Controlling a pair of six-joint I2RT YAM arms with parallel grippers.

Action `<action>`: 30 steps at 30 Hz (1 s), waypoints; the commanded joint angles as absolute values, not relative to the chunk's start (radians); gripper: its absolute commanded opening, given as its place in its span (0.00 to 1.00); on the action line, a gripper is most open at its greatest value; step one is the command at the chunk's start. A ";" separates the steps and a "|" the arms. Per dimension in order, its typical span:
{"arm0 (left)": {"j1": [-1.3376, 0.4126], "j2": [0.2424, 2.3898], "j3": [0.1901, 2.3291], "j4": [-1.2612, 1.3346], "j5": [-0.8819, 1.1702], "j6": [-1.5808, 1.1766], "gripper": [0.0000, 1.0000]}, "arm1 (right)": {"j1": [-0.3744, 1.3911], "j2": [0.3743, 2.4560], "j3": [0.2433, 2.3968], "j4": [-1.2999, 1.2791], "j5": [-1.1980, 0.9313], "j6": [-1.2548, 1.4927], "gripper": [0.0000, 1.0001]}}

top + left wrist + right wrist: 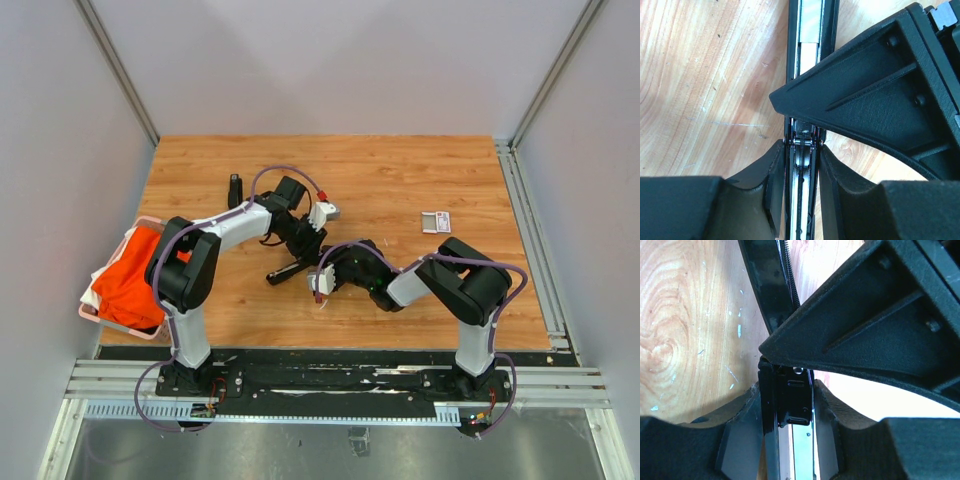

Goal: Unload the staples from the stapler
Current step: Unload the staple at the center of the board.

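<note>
Both arms fold inward, wrists close; left fingers (771,192) and right fingers (742,440) clamped.

L arm (225,228) & R arm (412,288): white tube links btwn chunky black joint housings, on black bases (185,375). Purple cables (285,170) run along each arm w/ red cable ends (322,192). White blocks (322,212) at wrists. L gripper (800,150) & R gripper (787,395): matte black textured fingers (752,195), curved, w/ grey inner pads (737,450)
</note>
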State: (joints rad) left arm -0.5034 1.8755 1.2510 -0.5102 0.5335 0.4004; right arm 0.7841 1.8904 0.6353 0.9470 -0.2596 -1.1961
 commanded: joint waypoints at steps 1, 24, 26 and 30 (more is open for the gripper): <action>-0.493 1.865 1.282 -0.543 0.586 0.403 0.22 | 0.793 1.902 0.614 1.038 -0.215 -1.150 0.14; -0.430 1.820 1.195 -0.589 0.506 0.479 0.52 | 0.768 1.869 0.593 1.077 -0.219 -1.120 0.13; -0.430 1.819 1.185 -0.583 0.506 0.480 0.53 | 0.763 1.867 0.593 1.076 -0.219 -1.112 0.12; -0.430 1.819 1.164 -0.571 0.505 0.484 0.48 | 0.761 1.869 0.595 1.076 -0.218 -1.104 0.13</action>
State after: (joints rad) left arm -0.4339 1.8408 1.1900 -0.5777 0.5072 0.4683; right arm 0.7784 1.8904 0.6025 0.9951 -0.2237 -1.1397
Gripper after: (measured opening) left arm 0.519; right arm 0.387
